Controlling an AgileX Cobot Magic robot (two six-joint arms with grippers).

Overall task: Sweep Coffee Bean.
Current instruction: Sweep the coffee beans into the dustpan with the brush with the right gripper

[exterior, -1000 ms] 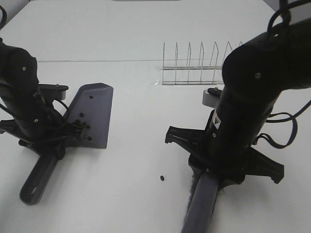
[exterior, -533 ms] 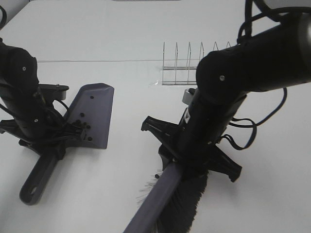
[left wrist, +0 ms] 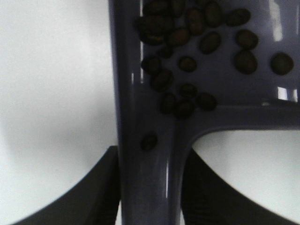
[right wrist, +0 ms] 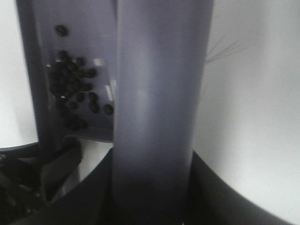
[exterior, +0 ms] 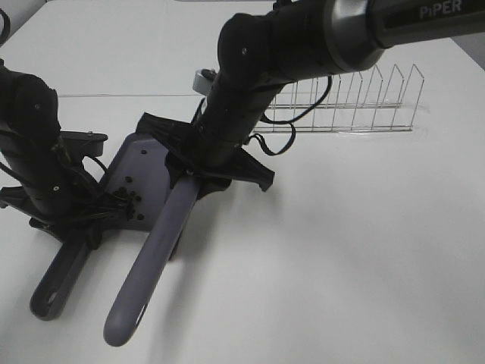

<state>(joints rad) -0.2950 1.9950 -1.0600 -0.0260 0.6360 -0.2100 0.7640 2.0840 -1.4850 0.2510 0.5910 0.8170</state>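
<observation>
A grey dustpan (exterior: 142, 155) lies flat on the white table at the left, and my left gripper (exterior: 82, 218) is shut on its handle (exterior: 59, 282). Several dark coffee beans (exterior: 131, 199) sit at the pan's back; the left wrist view shows them piled near the handle (left wrist: 187, 42). My right gripper (exterior: 201, 171) reaches across the middle, shut on the grey brush handle (exterior: 148, 269) at the pan's right edge. Its bristles are hidden under the arm. The right wrist view has the brush handle (right wrist: 159, 93) beside the beans (right wrist: 75, 93) in the pan (right wrist: 37, 37).
A wire dish rack (exterior: 356, 106) stands at the back right. The brush handle's free end (exterior: 121, 330) points toward the table's front edge, close beside the dustpan handle. A table seam runs across behind the pan.
My right arm has swung from the front right across to the dustpan, carrying the brush. The single bean that lay on the table no longer shows there. The left arm has not moved.
</observation>
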